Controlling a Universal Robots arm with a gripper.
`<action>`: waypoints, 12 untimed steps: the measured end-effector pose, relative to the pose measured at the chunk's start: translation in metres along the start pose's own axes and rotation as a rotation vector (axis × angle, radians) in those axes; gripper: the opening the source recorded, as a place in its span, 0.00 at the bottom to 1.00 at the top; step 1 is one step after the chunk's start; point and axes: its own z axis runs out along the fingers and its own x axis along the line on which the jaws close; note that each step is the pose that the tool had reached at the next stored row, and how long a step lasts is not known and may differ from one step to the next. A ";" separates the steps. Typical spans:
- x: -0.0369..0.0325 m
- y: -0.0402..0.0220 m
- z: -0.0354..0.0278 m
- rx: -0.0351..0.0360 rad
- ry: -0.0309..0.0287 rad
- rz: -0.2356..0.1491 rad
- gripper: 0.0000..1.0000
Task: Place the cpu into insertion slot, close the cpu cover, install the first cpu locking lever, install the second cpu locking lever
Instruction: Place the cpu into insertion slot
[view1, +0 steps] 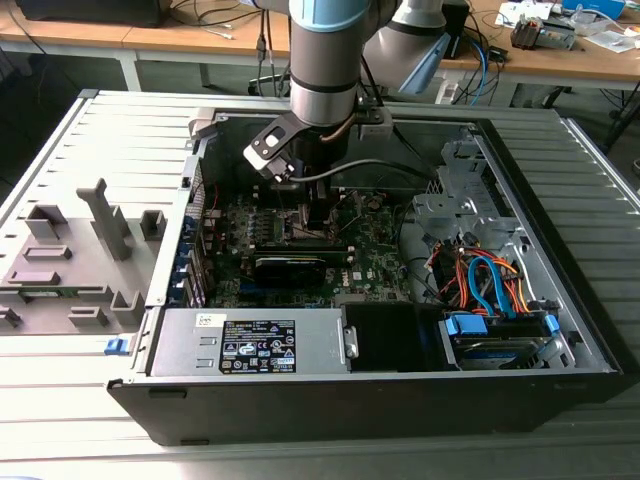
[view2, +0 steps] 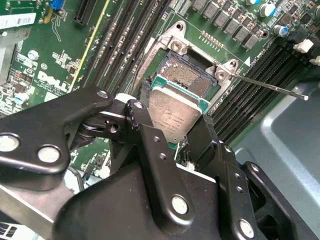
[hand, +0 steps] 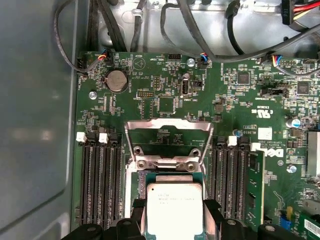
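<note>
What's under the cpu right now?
The insertion slot: its contact field shows past the edge of the cpu in the second wrist view. The part directly beneath the chip is covered and cannot be checked.

Dull, smooth silver-grey metal cpu (hand: 174, 206)

A grey ribbed metal table (view1: 60, 420) carries an open black computer case (view1: 400, 400) across its middle. A grey holder fixture (view1: 70, 260) lies near the edge at the exterior view's left, with a small blue clip (view1: 115, 346) just beside the case.
</note>
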 end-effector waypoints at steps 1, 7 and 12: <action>0.0027 -0.0019 0.0055 0.0002 0.0000 0.008 0.54; 0.0046 -0.0040 0.0097 0.0002 -0.0001 0.023 0.54; 0.0051 -0.0045 0.0129 0.0003 -0.0002 0.033 0.54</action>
